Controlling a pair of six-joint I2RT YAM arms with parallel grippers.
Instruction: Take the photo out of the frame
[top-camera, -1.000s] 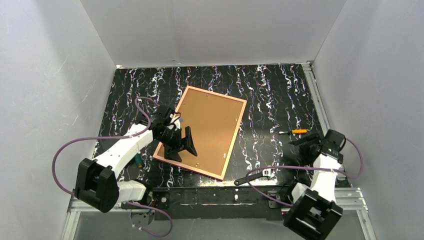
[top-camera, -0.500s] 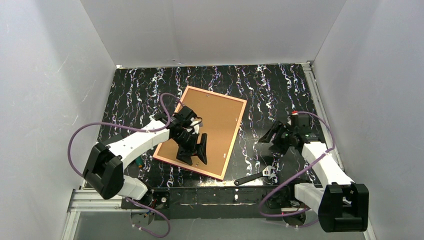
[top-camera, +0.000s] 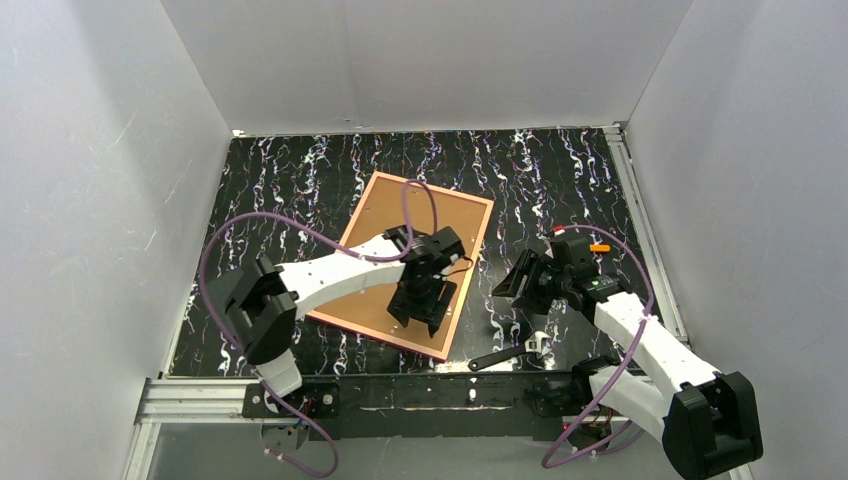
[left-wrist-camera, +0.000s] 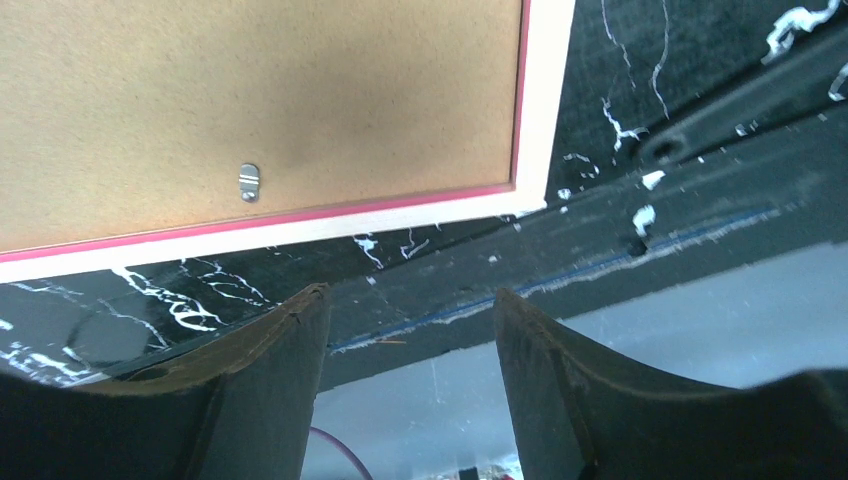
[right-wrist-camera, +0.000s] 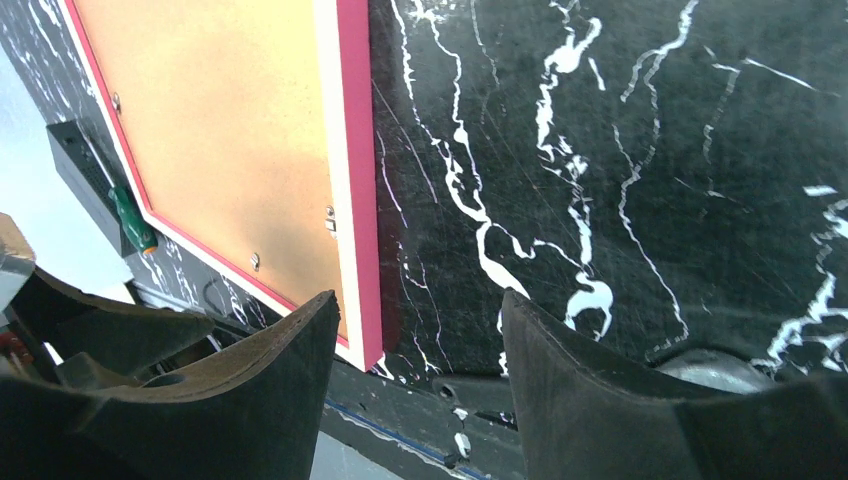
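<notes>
The left gripper (left-wrist-camera: 408, 295), fingers apart and empty, now hangs over the near right corner of the face-down frame (right-wrist-camera: 355, 150), no longer its left edge, and the right gripper (right-wrist-camera: 418, 297), equally spread, arrives beside its right edge, both poised to free the back panel (top-camera: 455, 220) hiding the photo

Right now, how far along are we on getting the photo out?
Done: little; the frame lies face down, back panel up. In hand: the left pincer hovers open over its near corner by a metal tab; the right pincer hangs open over the table beside the frame, empty. Left: free the tabs, lift the panel, take out the photo, which is not in sight.
</notes>
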